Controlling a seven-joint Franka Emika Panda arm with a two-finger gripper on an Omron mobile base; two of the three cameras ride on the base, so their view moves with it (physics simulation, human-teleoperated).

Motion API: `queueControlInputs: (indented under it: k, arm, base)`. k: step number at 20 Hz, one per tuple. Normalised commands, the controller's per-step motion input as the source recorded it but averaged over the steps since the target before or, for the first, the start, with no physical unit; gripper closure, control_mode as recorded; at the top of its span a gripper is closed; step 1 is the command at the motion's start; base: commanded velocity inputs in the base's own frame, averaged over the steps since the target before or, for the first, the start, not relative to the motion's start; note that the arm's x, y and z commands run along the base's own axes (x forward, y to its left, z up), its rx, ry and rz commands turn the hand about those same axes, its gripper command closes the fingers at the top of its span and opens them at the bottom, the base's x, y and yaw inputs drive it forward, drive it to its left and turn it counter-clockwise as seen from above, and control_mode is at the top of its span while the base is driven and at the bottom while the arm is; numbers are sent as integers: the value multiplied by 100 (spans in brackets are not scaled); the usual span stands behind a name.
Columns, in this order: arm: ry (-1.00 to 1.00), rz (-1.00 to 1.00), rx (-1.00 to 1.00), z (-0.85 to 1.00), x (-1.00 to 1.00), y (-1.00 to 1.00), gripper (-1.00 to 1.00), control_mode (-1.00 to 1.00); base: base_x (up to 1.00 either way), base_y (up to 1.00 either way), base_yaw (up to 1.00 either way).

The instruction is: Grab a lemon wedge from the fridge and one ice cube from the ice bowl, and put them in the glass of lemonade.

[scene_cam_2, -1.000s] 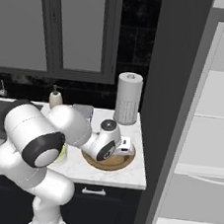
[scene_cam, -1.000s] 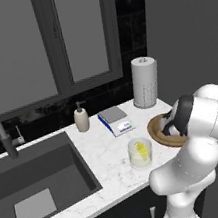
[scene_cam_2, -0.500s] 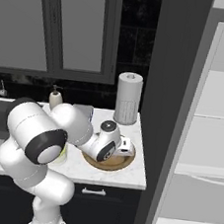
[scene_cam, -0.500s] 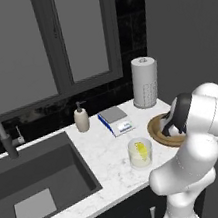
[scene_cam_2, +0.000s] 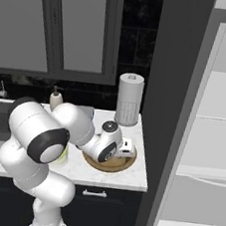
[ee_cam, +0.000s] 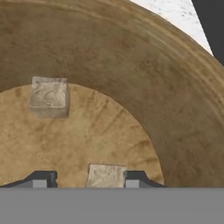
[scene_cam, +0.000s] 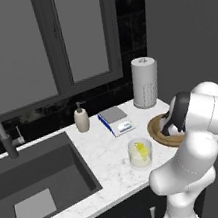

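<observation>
ice cube (ee_cam: 106,176), squarish and clear, sits between the half-spread pincer (ee_cam: 85,179) fingertips, nearer one, on smooth wooden ice bowl (ee_cam: 175,113).

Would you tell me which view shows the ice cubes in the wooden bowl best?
The hand view: two ice cubes lie on the bowl's floor, one apart, one between the fingers. In both base views the arm hides the bowl's inside.

The arm bends low, tool (ee_cam: 85,178) pointing down, jaws partly apart.
</observation>
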Motion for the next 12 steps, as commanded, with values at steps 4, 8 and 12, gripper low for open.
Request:
queueControlInputs:
  k: [4,8,12]
  arm:
    - [0,0,0,-12,0,0,100,-100]
    - [0,0,0,-2,0,0,100,-100]
    - [0,0,0,-1,0,0,100,-100]
  base:
    - [0,0,0]
    - [0,0,0]
    - [0,0,0]
